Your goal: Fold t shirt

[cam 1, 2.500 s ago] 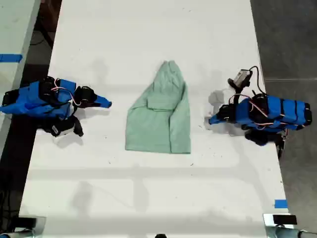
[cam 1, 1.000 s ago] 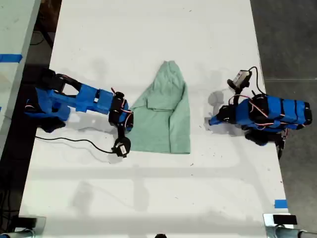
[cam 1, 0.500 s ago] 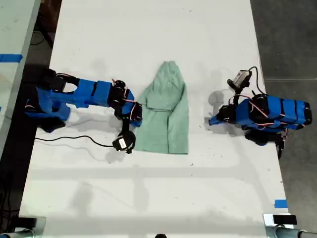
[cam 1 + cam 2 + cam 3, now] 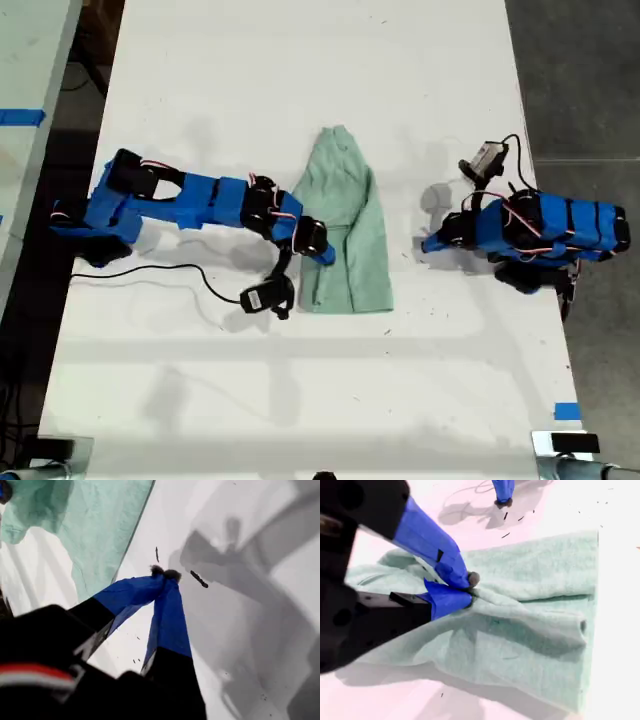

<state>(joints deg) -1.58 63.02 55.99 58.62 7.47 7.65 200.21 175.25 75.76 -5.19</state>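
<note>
The pale mint-green t shirt lies partly folded in the middle of the white table. My second gripper reaches in from the exterior view's left and is shut on a bunched fold of the t shirt; its fingertips pinch the cloth. My first gripper rests low at the exterior view's right, shut with nothing between its tips. It sits on bare table, a short way from the t shirt's edge, and also shows beyond the cloth as a blue tip.
A small black camera module hangs beside the second arm, and its black cable trails across the table. Blue tape marks the table's near corner at the exterior view's right. Another table stands at the exterior view's left.
The second arm stretched out from the exterior view's left, took hold of the t shirt's side and drew it toward the right, making the garment narrower. The first arm stayed still.
</note>
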